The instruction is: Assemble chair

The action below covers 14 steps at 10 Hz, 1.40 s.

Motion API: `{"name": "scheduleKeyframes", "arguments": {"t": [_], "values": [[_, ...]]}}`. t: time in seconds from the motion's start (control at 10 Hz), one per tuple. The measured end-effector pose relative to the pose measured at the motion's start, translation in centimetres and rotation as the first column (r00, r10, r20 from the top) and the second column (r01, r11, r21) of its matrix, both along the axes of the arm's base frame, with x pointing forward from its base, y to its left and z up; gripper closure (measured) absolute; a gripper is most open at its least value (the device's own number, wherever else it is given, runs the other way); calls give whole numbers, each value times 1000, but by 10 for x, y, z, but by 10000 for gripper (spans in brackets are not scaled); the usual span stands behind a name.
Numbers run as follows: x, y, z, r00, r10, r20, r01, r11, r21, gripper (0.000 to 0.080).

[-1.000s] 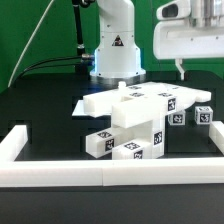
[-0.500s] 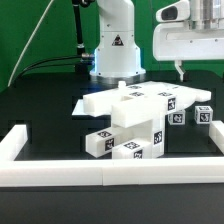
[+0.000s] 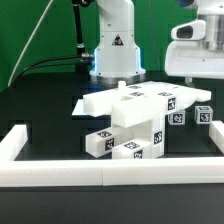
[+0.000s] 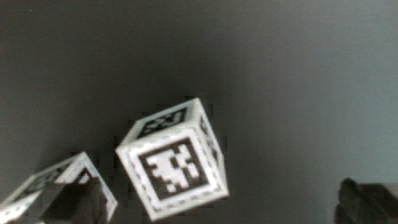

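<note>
The chair parts are white tagged pieces. A pile of panels and frames (image 3: 135, 110) lies mid-table, with two blocks (image 3: 100, 142) (image 3: 135, 150) in front of it. Two small tagged blocks (image 3: 178, 117) (image 3: 204, 114) sit at the exterior view's right. My gripper (image 3: 196, 72) hangs just above those two blocks, apart from them. In the wrist view one tagged block (image 4: 175, 160) lies below the gripper (image 4: 226, 203), and another tagged piece (image 4: 54, 185) shows beside it. A dark fingertip (image 4: 370, 200) shows at the edge. The jaws look open and hold nothing.
A long low white border rail (image 3: 110, 172) runs along the table's front and up both sides. The robot base (image 3: 115, 55) stands behind the pile. A flat white sheet, seemingly the marker board (image 3: 84, 104), shows at the pile's left in the exterior view.
My gripper has moved toward the exterior view's right and slightly lower. It now sits over the two small blocks. The chair parts have not moved.
</note>
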<state>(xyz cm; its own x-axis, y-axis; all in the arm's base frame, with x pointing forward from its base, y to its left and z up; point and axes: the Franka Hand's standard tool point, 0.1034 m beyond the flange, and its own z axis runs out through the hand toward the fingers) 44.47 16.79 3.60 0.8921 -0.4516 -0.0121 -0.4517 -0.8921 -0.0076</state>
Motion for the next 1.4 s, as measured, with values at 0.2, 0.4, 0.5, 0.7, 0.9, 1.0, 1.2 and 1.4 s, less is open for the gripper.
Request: {"name": "scheduleKeyframes", "arguments": {"t": [0.2,0.4,0.5,0.7,0.9,1.0,1.2,1.4], "values": [[-3,-1,-7,1000,1,1,-1,1000,-5,150],[-6,0,-15,1000,6,-5,-6,1000,-11,150],[-7,1,-19,1000,9,-9,-9,1000,-15,150],[-6,1,-21,1000,10,-1,-10,1000,-16,150],[-6,1,-21,1000,11,-1,-11,1000,-16,246],[-6,1,-21,1000,12,-1,-12,1000,-16,399],[-5,1,-21,1000,12,0,-12,1000,-16,515],[-5,1,-21,1000,12,0,-12,1000,-16,515]]}}
